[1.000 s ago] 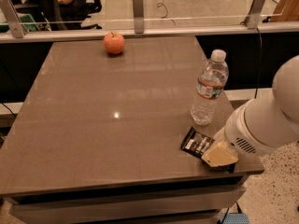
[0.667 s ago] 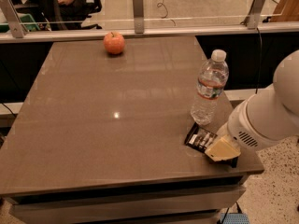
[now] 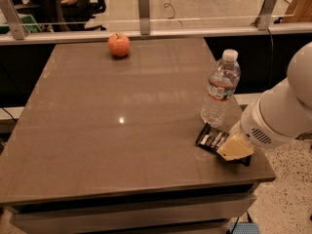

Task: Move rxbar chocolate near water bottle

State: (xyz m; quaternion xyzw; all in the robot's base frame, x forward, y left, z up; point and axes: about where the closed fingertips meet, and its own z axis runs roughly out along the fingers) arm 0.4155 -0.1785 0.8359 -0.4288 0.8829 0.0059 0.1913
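The rxbar chocolate (image 3: pixel 211 139), a flat black wrapper with white print, lies on the brown table (image 3: pixel 122 130) near its front right corner. The water bottle (image 3: pixel 221 88), clear and ribbed with a white cap and a white-and-red label, stands upright just behind the bar, touching it. My gripper (image 3: pixel 235 147) reaches in from the right on a large white arm (image 3: pixel 280 113). Its tan tip lies over the right end of the bar and hides that end.
A red apple (image 3: pixel 119 45) sits at the far edge of the table, left of the middle. A glass barrier with metal posts (image 3: pixel 143 6) runs behind the table. The table's right edge and front edge are close to the bar.
The gripper and the bar have shifted a little to the right and back, closer to the bottle. The bottle has moved back slightly; the apple has not moved.
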